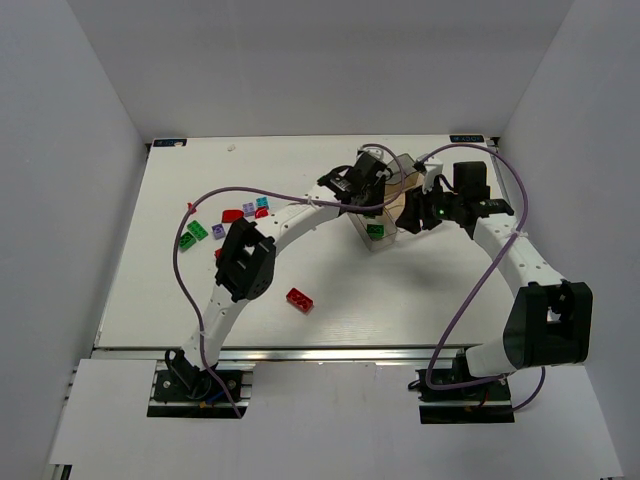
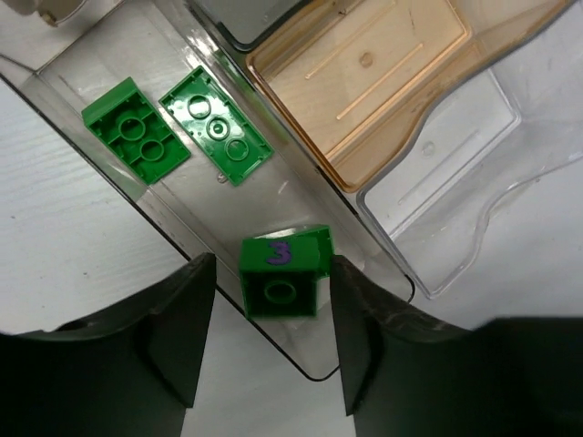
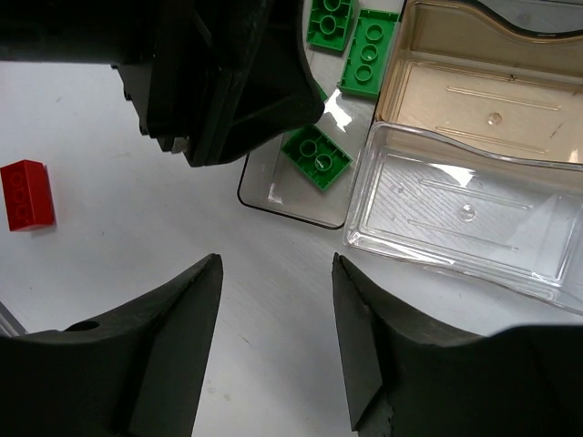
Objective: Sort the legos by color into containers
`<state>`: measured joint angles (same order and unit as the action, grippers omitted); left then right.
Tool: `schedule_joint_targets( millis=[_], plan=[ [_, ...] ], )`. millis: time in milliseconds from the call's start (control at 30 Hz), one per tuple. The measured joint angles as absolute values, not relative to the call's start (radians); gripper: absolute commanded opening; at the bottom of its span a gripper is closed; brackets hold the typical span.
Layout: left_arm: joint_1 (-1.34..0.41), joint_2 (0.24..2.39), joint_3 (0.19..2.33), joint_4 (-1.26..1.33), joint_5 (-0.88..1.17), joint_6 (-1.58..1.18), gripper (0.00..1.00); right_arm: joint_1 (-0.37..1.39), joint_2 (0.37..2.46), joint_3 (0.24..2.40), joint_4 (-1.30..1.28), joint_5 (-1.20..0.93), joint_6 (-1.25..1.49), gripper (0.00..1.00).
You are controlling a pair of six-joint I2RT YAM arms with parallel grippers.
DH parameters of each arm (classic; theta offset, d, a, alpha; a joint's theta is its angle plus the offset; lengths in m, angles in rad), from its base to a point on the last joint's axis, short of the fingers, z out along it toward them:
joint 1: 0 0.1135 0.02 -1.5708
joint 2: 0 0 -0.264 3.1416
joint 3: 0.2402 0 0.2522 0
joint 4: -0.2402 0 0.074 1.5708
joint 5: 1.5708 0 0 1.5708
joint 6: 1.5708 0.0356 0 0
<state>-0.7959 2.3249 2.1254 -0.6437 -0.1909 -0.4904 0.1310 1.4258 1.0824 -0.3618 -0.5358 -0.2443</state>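
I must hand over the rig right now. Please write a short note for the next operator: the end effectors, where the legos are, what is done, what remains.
Left end effector: open above the long section of the tray; a green brick sits between its fingers, not gripped.
Right end effector: open, empty, beside the tray.
Done: three green bricks in the long section; amber section and clear section hold nothing.
Left: a red brick alone on the table, and a mixed cluster of green, red, purple, cyan bricks further left.
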Motion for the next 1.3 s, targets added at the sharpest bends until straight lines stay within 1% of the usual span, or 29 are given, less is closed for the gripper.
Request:
schedule_joint_targets(
  millis=[33, 67, 200, 267, 367, 400, 467, 533, 567, 600, 633, 700, 733, 833, 933, 1033, 1300],
  plan=[
    [-0.794, 2.325, 2.127, -0.643, -0.191, -0.492, 0.69, 0.131, 1.426, 1.082, -0.362, -0.537, -0.244, 0.58],
    [-0.793, 2.325, 2.127, -0.643, -0.190, -0.493, 0.75, 0.131, 1.426, 1.082, -0.362, -0.539, -0.245, 0.58],
    [-0.784, 2.325, 2.127, -0.643, -0.185, -0.497, 0.80, 0.131, 1.425, 1.082, -0.362, -0.547, -0.246, 0.59],
    [-0.779, 2.325, 2.130, -0.643, -0.183, -0.498, 0.80, 0.131, 1.426, 1.082, -0.362, -0.551, -0.247, 0.59],
    [-0.768, 2.324, 2.139, -0.639, -0.183, -0.517, 0.69, 0.131, 1.425, 1.082, -0.362, -0.554, -0.248, 0.59],
    [-0.763, 2.320, 2.138, -0.630, -0.184, -0.530, 0.59, 0.131, 1.425, 1.082, -0.362, -0.555, -0.248, 0.59],
    [-0.745, 2.308, 2.129, -0.609, -0.184, -0.560, 0.49, 0.130, 1.425, 1.080, -0.361, -0.558, -0.250, 0.58],
    [-0.712, 2.286, 2.107, -0.589, -0.183, -0.603, 0.41, 0.130, 1.422, 1.068, -0.356, -0.562, -0.252, 0.58],
    [-0.690, 2.275, 2.098, -0.582, -0.182, -0.628, 0.41, 0.130, 1.420, 1.061, -0.356, -0.565, -0.253, 0.58],
    [-0.666, 2.267, 2.091, -0.574, -0.182, -0.650, 0.42, 0.130, 1.417, 1.053, -0.355, -0.567, -0.254, 0.58],
    [-0.635, 2.259, 2.088, -0.564, -0.181, -0.679, 0.52, 0.130, 1.415, 1.047, -0.355, -0.570, -0.255, 0.58],
    [-0.577, 2.254, 2.088, -0.545, -0.179, -0.724, 0.62, 0.130, 1.412, 1.034, -0.354, -0.575, -0.257, 0.58],
    [-0.549, 2.254, 2.091, -0.538, -0.179, -0.748, 0.70, 0.130, 1.411, 1.029, -0.355, -0.577, -0.258, 0.58],
    [-0.468, 2.267, 2.123, -0.545, -0.181, -0.814, 0.77, 0.130, 1.410, 1.018, -0.347, -0.580, -0.259, 0.58],
    [-0.427, 2.311, 2.197, -0.540, -0.178, -0.867, 0.78, 0.130, 1.409, 1.016, -0.341, -0.580, -0.258, 0.58],
    [-0.420, 2.368, 2.254, -0.517, -0.163, -0.912, 0.79, 0.130, 1.409, 1.016, -0.333, -0.580, -0.252, 0.58],
    [-0.422, 2.505, 2.258, -0.502, -0.102, -0.996, 0.79, 0.130, 1.409, 1.016, -0.315, -0.580, -0.241, 0.58]
  ],
)
